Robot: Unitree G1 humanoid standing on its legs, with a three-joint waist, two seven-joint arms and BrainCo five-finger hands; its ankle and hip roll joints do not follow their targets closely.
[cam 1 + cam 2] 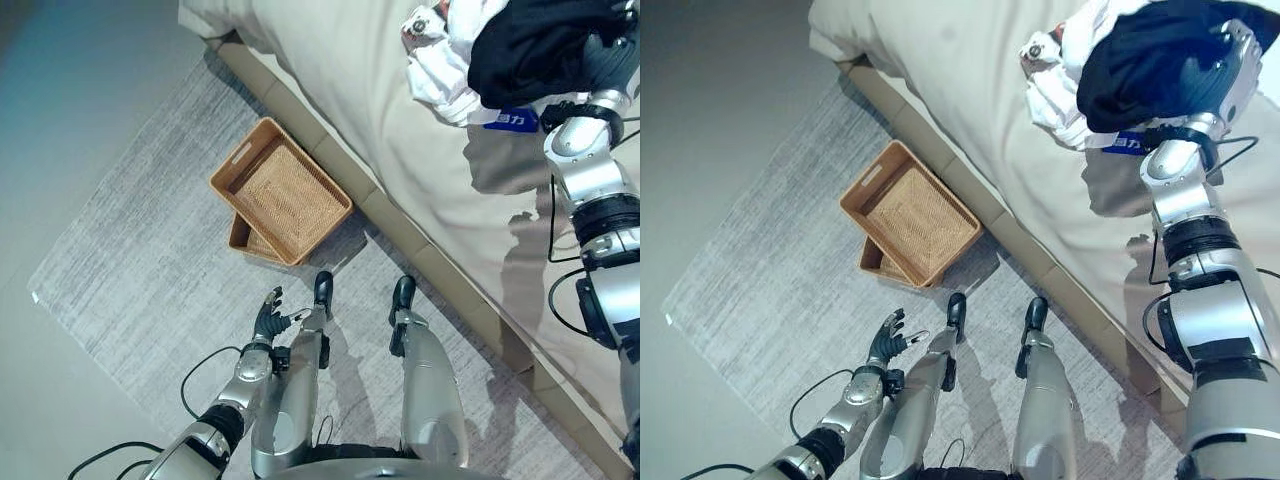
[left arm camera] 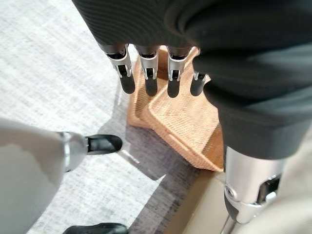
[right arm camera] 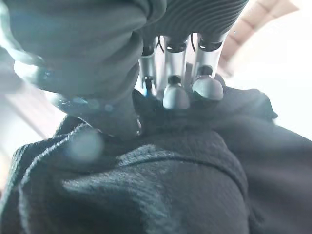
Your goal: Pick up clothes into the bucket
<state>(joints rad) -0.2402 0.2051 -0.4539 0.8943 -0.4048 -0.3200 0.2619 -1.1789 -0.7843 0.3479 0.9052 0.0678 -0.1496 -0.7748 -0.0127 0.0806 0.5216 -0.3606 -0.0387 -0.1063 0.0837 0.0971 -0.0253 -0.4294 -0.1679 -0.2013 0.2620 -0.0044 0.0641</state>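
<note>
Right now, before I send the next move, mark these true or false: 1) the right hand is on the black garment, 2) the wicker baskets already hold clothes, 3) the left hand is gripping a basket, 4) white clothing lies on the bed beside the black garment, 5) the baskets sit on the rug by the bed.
1) True. The right hand has its fingers curled into the black garment on the bed.
2) False. The stacked wicker baskets hold no clothes.
3) False. The left hand hangs open above the rug, apart from the baskets.
4) True. White clothing lies against the black garment.
5) True. They rest on the rug close to the bed's edge.
</note>
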